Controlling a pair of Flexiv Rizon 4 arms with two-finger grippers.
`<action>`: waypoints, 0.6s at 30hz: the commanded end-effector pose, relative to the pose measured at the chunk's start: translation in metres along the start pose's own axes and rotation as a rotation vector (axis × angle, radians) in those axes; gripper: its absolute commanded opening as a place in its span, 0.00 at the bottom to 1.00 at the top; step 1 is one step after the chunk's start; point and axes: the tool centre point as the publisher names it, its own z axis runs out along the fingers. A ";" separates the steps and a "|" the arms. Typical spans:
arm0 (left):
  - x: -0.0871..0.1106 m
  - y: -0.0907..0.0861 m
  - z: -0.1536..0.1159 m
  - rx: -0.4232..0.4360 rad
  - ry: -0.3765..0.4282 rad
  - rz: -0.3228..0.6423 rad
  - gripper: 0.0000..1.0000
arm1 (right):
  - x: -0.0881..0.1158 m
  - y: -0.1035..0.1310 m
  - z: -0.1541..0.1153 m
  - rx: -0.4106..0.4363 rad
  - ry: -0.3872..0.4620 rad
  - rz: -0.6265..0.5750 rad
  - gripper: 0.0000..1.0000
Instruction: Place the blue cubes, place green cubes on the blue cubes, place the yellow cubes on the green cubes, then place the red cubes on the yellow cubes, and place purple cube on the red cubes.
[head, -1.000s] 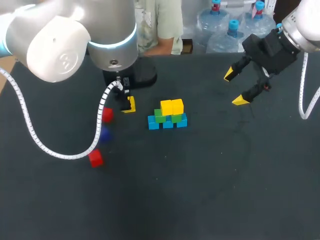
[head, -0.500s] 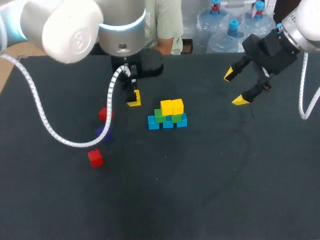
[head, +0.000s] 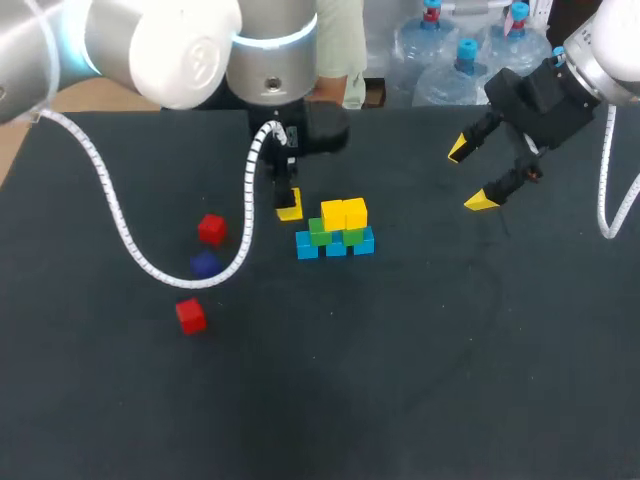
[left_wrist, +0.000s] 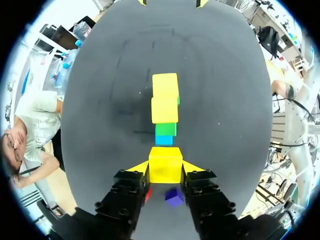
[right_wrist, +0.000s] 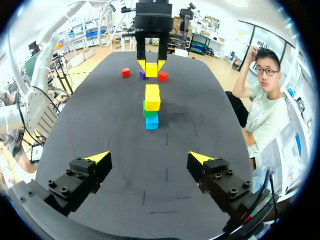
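Left gripper (head: 288, 201), clenched on a yellow cube (left_wrist: 165, 164), had travelled right, away from the loose red cube (head: 211, 229), to just left of the stack (head: 336, 230). Cube aloft, not yet placed; yellow layer apparently unfinished. Right gripper (head: 470, 176) unmoved at far right, fingers spread, empty.

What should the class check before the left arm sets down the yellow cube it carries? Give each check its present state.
1. Left jaws shut on the yellow cube from both sides: ok.
2. Yellow cube above the stack: not ok; it hangs beside it.
3. Free spot on the green cubes: cannot tell; two yellow cubes sit on them.
4. Right jaws open, far from the stack: ok.
5. One red cube, the other red cube and the purple cube lie apart from the stack: ok.
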 end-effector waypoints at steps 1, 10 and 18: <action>-0.006 0.002 0.003 0.014 0.009 0.004 0.00 | 0.000 0.000 0.000 0.000 -0.001 -0.001 1.00; -0.015 0.002 0.010 0.044 0.046 0.017 0.00 | 0.000 0.000 0.000 0.000 -0.001 -0.001 1.00; -0.016 0.002 0.013 0.048 0.049 0.014 0.00 | 0.000 0.000 0.000 0.000 -0.001 -0.001 1.00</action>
